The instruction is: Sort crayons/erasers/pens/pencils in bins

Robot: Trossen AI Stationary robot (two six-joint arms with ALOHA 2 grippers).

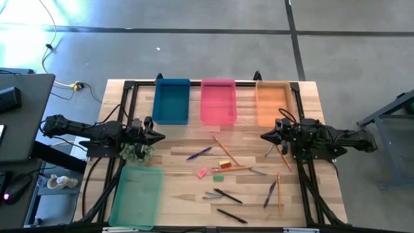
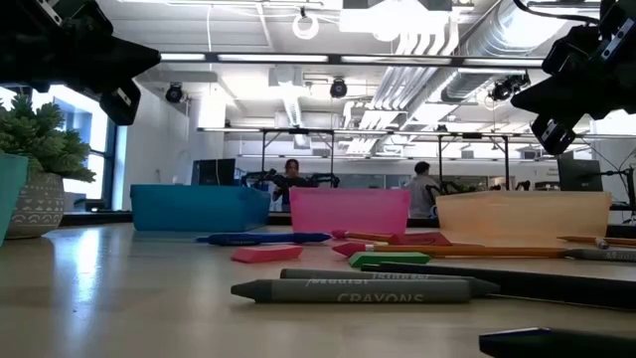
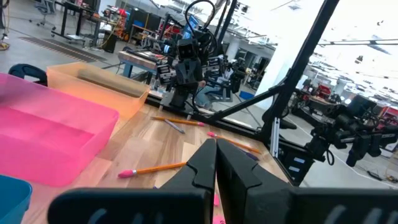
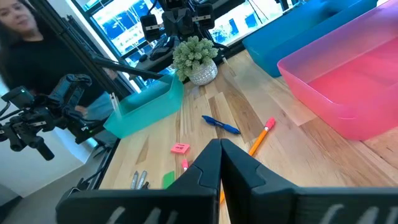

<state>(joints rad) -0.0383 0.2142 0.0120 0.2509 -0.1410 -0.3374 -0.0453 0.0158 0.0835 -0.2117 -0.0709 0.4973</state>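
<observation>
Dark jaws on both arms are closed and empty: left gripper (image 1: 159, 136) and right gripper (image 1: 264, 136) hover at opposite edges of the wooden surface (image 1: 174, 188). Pens (image 1: 199, 153), pencils (image 1: 225, 150), crayons (image 2: 363, 290) and erasers (image 1: 224, 164) lie scattered between them, near the bins (image 1: 218, 102). Beyond: concrete floor (image 1: 194, 45), a potted plant (image 1: 137, 151), and people (image 2: 291, 175) in the workshop.

Smooth varnished wooden table (image 1: 181, 162), glossy translucent plastic bins (image 1: 218, 103).

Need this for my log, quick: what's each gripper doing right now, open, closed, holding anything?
Left gripper: closed, holding nothing, raised at the table's left side.
Right gripper: closed, holding nothing, raised at the table's right side.
</observation>
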